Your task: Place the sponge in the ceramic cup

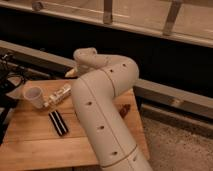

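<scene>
No text legible, seemingly.

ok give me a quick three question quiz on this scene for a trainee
1. True or false: the ceramic cup stands upright on the wooden table.
2. The black striped block lies: A) on the table, nearer the camera than the cup; B) inside the cup; C) on top of the arm.
3. Fill in: the tool is over the table's ___ edge, beyond the cup.
Key: 1 true; 2 A; 3 far.
</scene>
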Robot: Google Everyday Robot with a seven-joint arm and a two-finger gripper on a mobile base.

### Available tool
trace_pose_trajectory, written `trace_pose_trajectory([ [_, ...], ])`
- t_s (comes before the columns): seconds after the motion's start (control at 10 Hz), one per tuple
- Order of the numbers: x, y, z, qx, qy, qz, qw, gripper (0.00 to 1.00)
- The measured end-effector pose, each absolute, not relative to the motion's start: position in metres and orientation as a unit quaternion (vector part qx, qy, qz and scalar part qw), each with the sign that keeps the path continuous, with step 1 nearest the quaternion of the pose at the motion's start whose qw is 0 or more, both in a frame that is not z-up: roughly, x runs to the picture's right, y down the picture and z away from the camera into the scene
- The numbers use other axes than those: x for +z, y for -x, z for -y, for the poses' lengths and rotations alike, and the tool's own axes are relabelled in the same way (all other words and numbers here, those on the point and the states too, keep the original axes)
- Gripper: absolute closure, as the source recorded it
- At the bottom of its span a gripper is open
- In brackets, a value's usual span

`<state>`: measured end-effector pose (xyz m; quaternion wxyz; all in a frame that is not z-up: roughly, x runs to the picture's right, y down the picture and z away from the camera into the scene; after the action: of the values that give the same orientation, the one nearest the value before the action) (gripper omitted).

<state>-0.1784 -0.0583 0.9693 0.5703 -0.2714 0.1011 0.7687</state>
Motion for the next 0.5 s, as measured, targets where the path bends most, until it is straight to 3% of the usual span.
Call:
trace_pose_trajectory([
  [0.5, 1.000, 0.154, 0.028, 0.801, 0.270, -0.123, 0.519, 0.00],
])
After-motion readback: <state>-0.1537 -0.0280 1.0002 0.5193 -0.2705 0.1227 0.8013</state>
